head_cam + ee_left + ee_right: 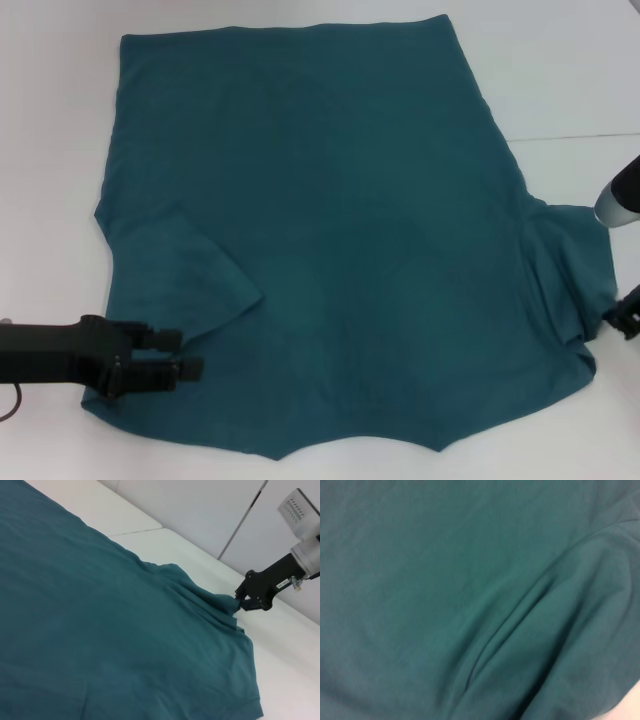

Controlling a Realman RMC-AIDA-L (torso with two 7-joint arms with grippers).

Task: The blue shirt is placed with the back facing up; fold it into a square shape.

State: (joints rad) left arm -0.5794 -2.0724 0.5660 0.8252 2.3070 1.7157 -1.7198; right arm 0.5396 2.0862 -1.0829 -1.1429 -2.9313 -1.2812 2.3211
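The blue shirt (340, 230) lies spread on the white table (50, 150), plain side up, with no lettering showing. Its left sleeve (190, 280) is folded in over the body. My left gripper (185, 354) hovers low over the shirt's near left corner, its two fingers apart with cloth showing between them. My right gripper (622, 318) is at the right sleeve's edge. The left wrist view shows the right gripper (239, 602) shut on a pinch of the shirt (100, 630), pulling it into a small ridge. The right wrist view shows only creased shirt cloth (445, 580).
The white table extends around the shirt, with a seam line (570, 136) at the right. Pale wall panels (210, 510) stand behind the table's far edge in the left wrist view.
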